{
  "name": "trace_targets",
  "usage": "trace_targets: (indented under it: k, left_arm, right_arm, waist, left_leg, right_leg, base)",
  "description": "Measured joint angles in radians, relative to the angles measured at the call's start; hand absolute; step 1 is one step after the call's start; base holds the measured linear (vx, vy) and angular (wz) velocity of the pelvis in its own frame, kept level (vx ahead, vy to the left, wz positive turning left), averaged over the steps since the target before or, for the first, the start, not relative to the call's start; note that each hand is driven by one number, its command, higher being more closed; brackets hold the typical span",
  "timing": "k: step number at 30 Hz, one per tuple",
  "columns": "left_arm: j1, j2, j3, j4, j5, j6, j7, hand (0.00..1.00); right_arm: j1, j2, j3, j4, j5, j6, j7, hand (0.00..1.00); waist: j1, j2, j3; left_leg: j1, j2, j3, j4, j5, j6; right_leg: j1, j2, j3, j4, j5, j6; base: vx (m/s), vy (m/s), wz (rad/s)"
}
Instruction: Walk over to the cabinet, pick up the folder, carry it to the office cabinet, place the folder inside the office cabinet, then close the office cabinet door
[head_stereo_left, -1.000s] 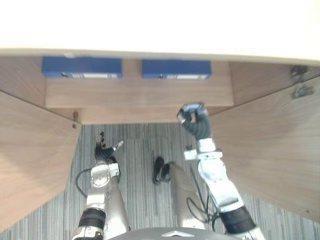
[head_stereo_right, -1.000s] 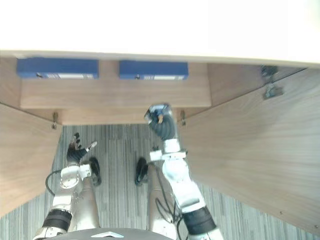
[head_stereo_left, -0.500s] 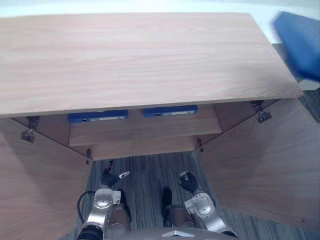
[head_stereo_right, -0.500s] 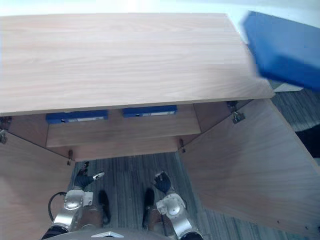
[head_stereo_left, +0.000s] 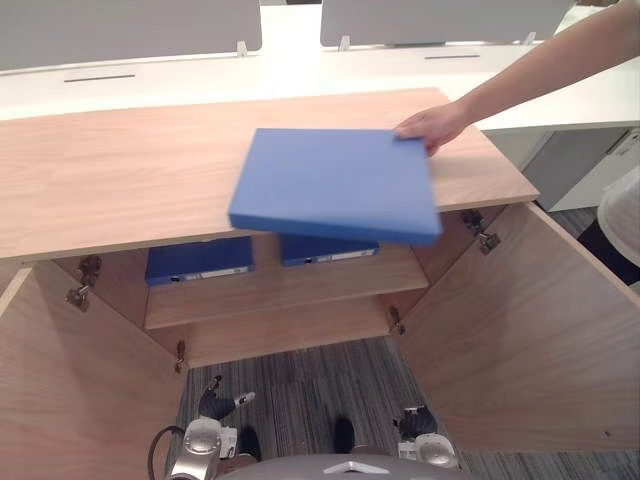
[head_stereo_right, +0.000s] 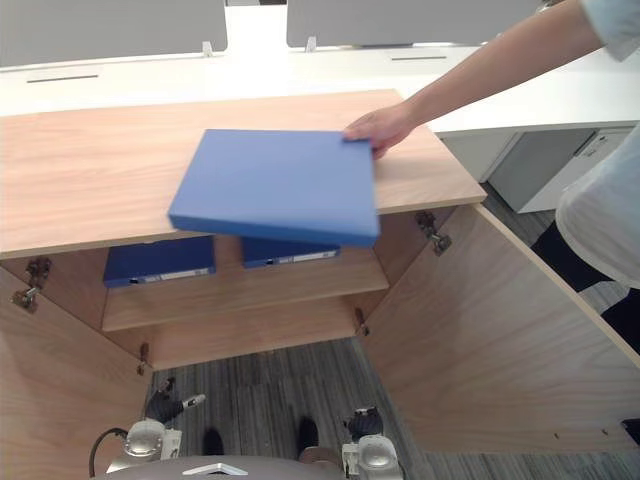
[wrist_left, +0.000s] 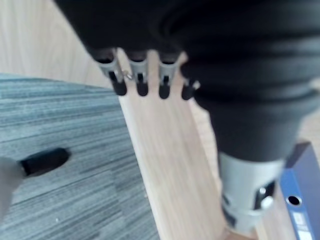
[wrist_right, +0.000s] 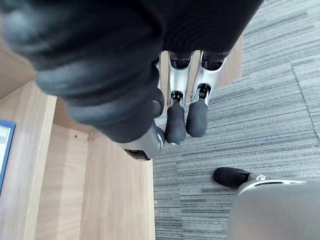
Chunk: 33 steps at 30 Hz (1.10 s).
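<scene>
while a person's hand (head_stereo_left: 430, 125) grips the folder (head_stereo_left: 335, 185), the robot holds nothing

the blue folder juts past the cabinet top's (head_stereo_left: 120, 180) front edge. left hand (head_stereo_left: 215, 403) and right hand (head_stereo_left: 415, 422) hang low near the floor, the left's fingers spread, the right's still mostly curled, both empty.

Head stereo pair: looking down on open cabinet (head_stereo_left: 130, 170), near-identical framing. Wrist cams: tight behind left hand (wrist_left: 141, 75) and right hand (wrist_right: 176, 120), facing carpet (wrist_right: 280, 100).
</scene>
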Motion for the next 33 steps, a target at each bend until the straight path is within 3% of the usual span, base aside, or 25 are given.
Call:
trace_targets:
  k: [13,23,28,33]
  left_arm:
    - [0.013,-0.004,0.018,0.054,0.009,0.012,-0.001,0.0]
    - [0.002,-0.01,-0.028,0.032,0.057,0.012,0.011,0.0]
    - [0.007,-0.008,-0.036,-0.143,0.054,0.005,0.032,0.0]
    - [0.032,-0.007,-0.042,-0.431,0.033,-0.01,0.05,0.0]
  right_arm:
    - [-0.026,0.018,-0.113,0.078,0.049,0.034,-0.008,0.0]
    - [-0.029,0.017,-0.114,0.104,0.064,0.035,-0.014,0.0]
    - [-0.017,0.015,-0.112,0.104,0.064,0.034,-0.019,0.0]
    - [-0.003,0.003,-0.072,0.104,0.062,0.035,-0.02,0.0]
  waist:
    - [-0.002,0.002,-0.002]
    - [-0.007,0.003,-0.003]
    - [-0.007,0.003,-0.003]
    - [-0.006,0.007,-0.008]
  left_leg:
    - [0.082,-0.02,0.003,0.0,-0.022,0.011]
    - [0.102,-0.025,0.0,0.0,-0.032,0.009]
    - [0.106,-0.028,-0.007,0.0,-0.033,0.01]
    - [0.106,-0.028,-0.029,0.0,-0.033,0.011]
  right_leg:
    - [0.084,-0.011,0.021,-0.009,-0.001,0.015]
    - [0.106,-0.016,0.018,-0.009,-0.015,0.018]
    - [0.116,-0.02,0.011,-0.009,-0.018,0.021]
    - [0.125,-0.021,-0.01,-0.009,-0.026,0.02]
  base:
    - [0.02,0.008,-0.01]
    - [0.0,0.0,0.0]
    - [-0.01,-0.005,0.05]
    - [0.0,-0.015,0.11]
